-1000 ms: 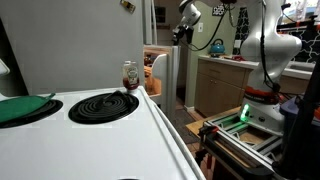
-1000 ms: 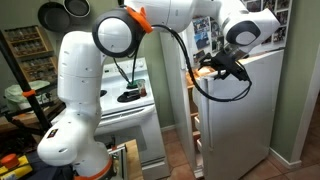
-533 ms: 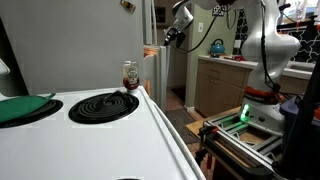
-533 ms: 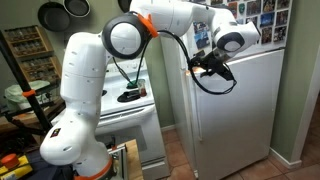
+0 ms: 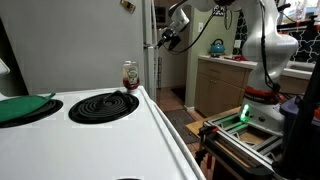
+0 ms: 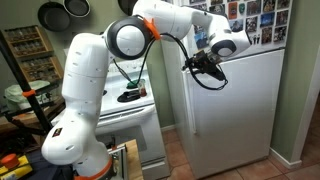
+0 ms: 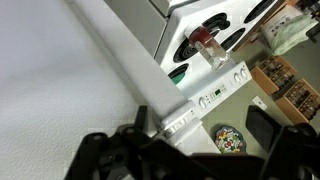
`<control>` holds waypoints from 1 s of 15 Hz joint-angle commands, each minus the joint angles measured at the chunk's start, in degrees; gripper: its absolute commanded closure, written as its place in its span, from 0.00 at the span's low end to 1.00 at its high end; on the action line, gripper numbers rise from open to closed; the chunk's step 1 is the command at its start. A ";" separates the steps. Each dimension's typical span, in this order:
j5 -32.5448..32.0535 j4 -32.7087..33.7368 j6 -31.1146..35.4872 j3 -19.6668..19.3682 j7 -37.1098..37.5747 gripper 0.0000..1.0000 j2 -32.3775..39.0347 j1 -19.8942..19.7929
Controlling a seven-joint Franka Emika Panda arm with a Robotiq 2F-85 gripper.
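In both exterior views my gripper (image 6: 197, 65) (image 5: 170, 40) rests high against the front of a white refrigerator (image 6: 240, 110), near the door edge (image 5: 149, 45) beside the stove. The door stands closed, flush with the body. In the wrist view the dark fingers (image 7: 140, 122) stand wide apart at the bottom of the picture. My gripper (image 7: 200, 130) is open with nothing between them, and the white door surface (image 7: 60, 70) fills the left side.
A white stove (image 5: 100, 125) (image 6: 130, 95) stands next to the refrigerator, with a small jar (image 5: 130, 75) (image 7: 205, 38) at its back corner and a green lid (image 5: 25, 105). A counter with a kettle (image 5: 216, 45) is behind. Pans (image 6: 60, 12) hang on the wall.
The refrigerator door has swung from partly open to shut. My gripper has travelled with it toward the stove side, staying open.
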 commanded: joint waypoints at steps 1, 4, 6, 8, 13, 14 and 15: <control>2.62 -2.60 -0.29 -1.86 -5.30 0.00 -1.80 -0.79; 1.74 -3.42 1.13 -3.09 -8.39 0.00 -1.98 -0.42; 0.89 -3.93 1.90 -3.72 -10.45 0.00 -1.94 -0.05; 0.81 -4.61 2.21 -4.28 -11.98 0.00 -2.54 -0.23; -1.63 -6.53 4.49 -7.35 -13.83 0.00 -6.78 -1.08; -2.61 -6.98 5.36 -8.20 -13.97 0.00 -8.14 -1.29; -3.32 -7.37 6.23 -8.88 -13.98 0.00 -9.34 -1.59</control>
